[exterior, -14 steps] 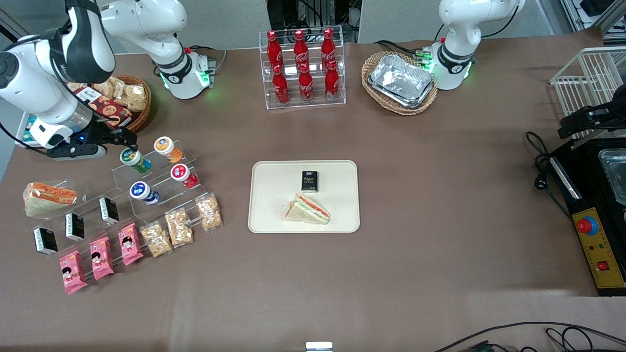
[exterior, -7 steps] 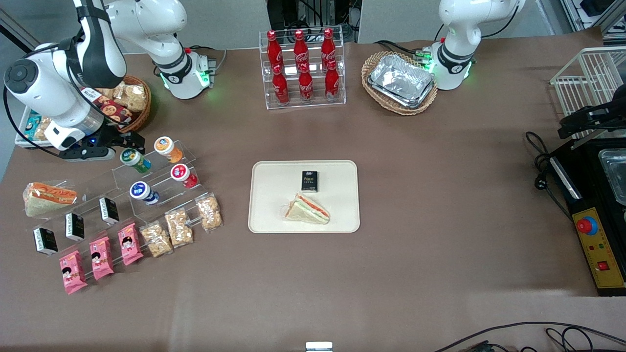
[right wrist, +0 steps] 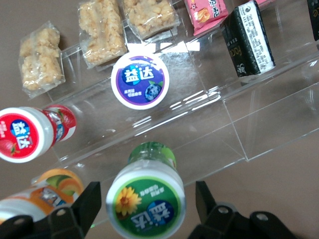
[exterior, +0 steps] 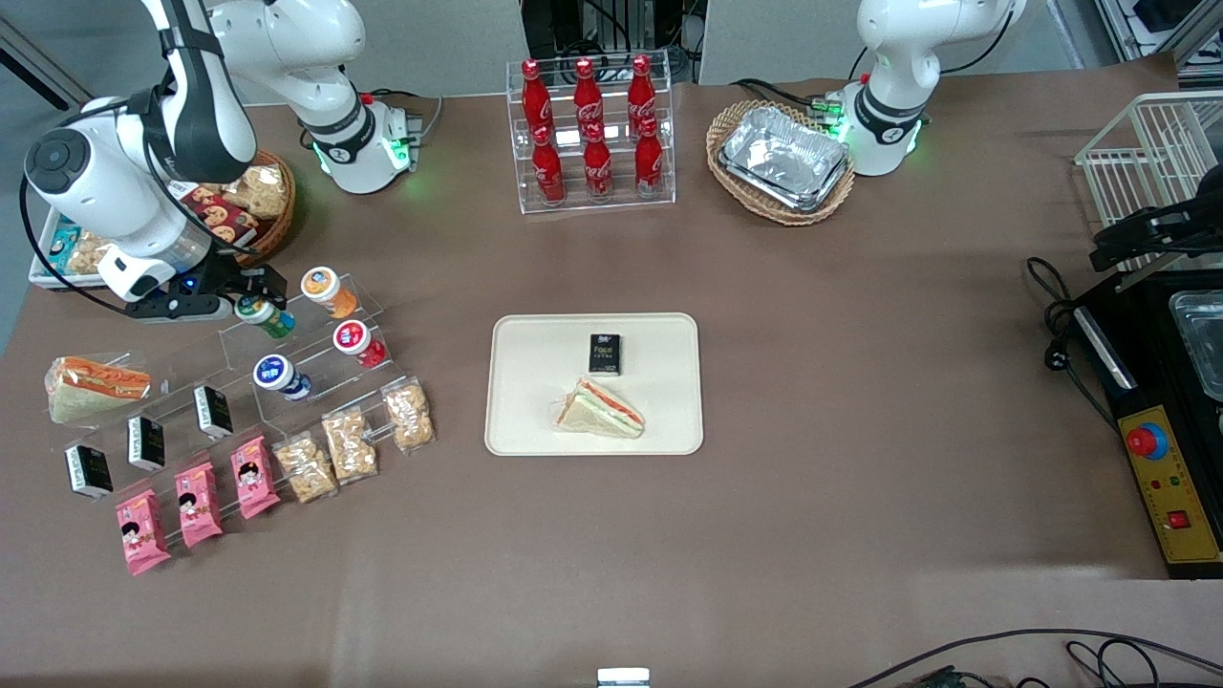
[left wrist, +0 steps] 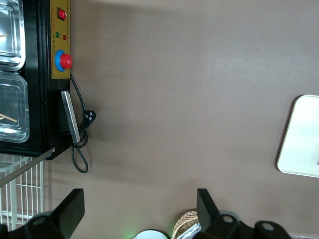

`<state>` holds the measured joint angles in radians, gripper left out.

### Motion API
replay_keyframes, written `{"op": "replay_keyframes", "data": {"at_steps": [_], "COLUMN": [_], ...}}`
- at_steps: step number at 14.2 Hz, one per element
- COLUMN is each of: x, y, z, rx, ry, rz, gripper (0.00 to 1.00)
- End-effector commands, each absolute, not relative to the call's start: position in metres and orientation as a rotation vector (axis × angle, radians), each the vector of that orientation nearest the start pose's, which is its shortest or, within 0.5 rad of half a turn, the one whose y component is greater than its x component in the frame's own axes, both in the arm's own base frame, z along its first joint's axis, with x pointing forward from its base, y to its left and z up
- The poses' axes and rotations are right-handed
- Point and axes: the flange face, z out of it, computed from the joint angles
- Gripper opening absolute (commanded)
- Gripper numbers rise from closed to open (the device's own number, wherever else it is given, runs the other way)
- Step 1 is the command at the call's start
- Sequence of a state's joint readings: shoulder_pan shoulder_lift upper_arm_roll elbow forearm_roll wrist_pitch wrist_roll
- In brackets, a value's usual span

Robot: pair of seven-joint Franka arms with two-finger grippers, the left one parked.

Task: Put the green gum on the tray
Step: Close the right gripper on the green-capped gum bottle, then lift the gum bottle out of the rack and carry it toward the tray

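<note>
Green gum [right wrist: 146, 199] sits between the spread gripper [right wrist: 147, 201] fingers

The green gum [right wrist: 146, 199] looks glossy plastic on a clear acrylic stand [right wrist: 209, 114]; the tray [exterior: 535, 401] seems matt, the table [exterior: 860, 382] perhaps cloth-covered.

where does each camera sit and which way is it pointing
Front view: high above the table, looking down at both arms; the gripper is at the green gum, fingers open either side.
Right wrist view: on the working arm, looking down at the green gum between its fingers.
Left wrist view: on the parked arm, facing bare table and the tray edge.
Shared: front and right wrist both show the green gum; front and left wrist share the tray.
</note>
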<state>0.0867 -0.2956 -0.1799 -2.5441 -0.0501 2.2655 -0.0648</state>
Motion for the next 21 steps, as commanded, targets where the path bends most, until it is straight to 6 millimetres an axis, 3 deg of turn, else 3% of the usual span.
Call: {"op": "replay_keyframes", "data": {"at_steps": [1,4,6,9,11,13,15,17,19,21], "x": [0.428,0.428,0.428,0.430,0.432,0.443,0.452,0.455,0.454,0.452], "y": [-0.041,-0.041,-0.042,-0.042,-0.042,-0.040,-0.021,0.005,0.054,0.104], "z": [0.368,0.367,0.368,0.375,0.394,0.434,0.485,0.521,0.538,0.540], "rx": [-3.146,-3.147,-3.146,-3.145,-3.145,-3.148,-3.163,-3.176,-3.187,-3.177], "ry": [-0.005,-0.003,0.005,0.015,0.013,0.004,-0.050,0.009,0.076,0.176], "rz": [-0.039,-0.036,-0.034,-0.043,-0.045,-0.009,0.073,0.103,0.101,0.088], "gripper": [0.83,0.63,0.59,0.40,0.39,0.39,0.39,0.39,0.39,0.39]}}
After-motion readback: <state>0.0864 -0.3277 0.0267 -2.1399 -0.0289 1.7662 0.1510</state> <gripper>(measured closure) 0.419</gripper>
